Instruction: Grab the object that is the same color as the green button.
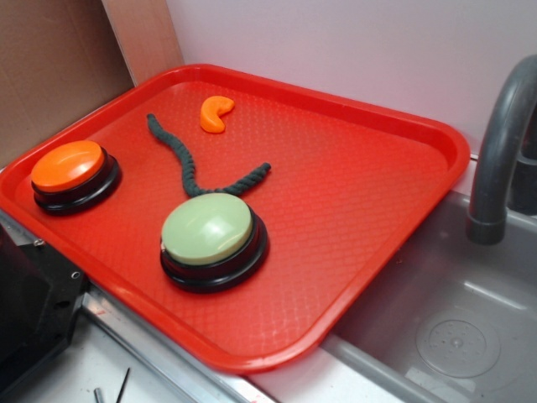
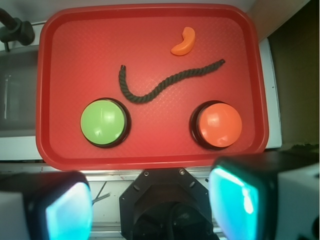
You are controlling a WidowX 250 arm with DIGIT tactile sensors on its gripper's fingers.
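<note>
Green rope and green button, both lying below my wrist camera.

The object (image 2: 165,84) is a thin, dark green twisted rope piece, limp and lying flat in a wavy line, one end hooking back near the green button (image 2: 103,122). I cannot tell whether that end touches the button's base. The button is a large, round, pale sage-green dome sitting upright on a black circular base, its top smooth and slightly glossy under the light.

Toy-kitchen test setup: grey plastic sink basin (image 1: 453,327) with grey faucet (image 1: 502,143), red tray (image 1: 377,218) alongside, cardboard backdrop (image 1: 50,75).
</note>
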